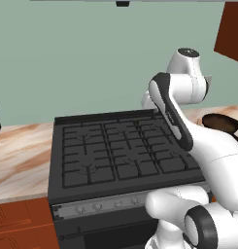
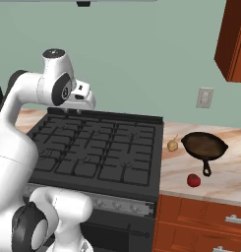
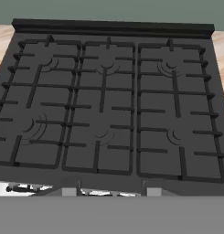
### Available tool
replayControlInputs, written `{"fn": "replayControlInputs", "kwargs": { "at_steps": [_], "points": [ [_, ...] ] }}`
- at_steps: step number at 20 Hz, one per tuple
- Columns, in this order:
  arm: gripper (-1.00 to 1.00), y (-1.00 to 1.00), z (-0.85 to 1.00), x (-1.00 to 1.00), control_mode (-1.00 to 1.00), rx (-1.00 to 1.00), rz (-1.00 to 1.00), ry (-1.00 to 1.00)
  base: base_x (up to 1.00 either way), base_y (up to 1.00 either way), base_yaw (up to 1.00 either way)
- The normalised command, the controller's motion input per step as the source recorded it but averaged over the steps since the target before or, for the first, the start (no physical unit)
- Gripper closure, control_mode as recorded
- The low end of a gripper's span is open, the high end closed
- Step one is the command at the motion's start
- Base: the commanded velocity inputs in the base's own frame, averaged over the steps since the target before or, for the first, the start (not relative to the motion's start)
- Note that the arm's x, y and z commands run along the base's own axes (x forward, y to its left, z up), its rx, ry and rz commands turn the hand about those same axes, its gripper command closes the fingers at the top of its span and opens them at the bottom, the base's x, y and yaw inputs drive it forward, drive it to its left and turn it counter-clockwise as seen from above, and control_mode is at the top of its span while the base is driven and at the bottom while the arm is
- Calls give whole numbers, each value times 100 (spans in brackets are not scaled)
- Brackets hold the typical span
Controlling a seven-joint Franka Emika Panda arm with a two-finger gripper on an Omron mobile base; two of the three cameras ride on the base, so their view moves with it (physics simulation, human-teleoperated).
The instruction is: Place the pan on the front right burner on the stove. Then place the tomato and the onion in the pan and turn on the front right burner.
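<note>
I see a black stove with a grid of black grates; its front strip is silver with small grey knobs. The pan is dark brown inside with a black handle. Beside it the onion is tan-yellow, and the tomato is glossy red. The counter has a pale beige and pinkish marbled pattern with brownish streaks. The cabinets below are reddish-brown wood with silver handles, and the upper cabinet matches them. The wall is muted grey-green, carrying an off-white outlet. My arm is white with dark joints.
</note>
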Motion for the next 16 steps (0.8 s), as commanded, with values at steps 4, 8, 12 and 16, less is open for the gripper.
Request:
{"fn": "replayControlInputs", "kwargs": {
  "at_steps": [4, 8, 12, 16],
  "points": [
    [-100, 0, -3, 0, -100, 0, 0, 0, 0, 0, 0],
    [-100, -3, -14, 0, -100, 0, 0, 0, 0, 0, 0],
    [-100, -13, -17, 0, -100, 0, 0, 0, 0, 0, 0],
    [-100, -13, -13, 0, -100, 0, 0, 0, 0, 0, 0]
  ]
}}
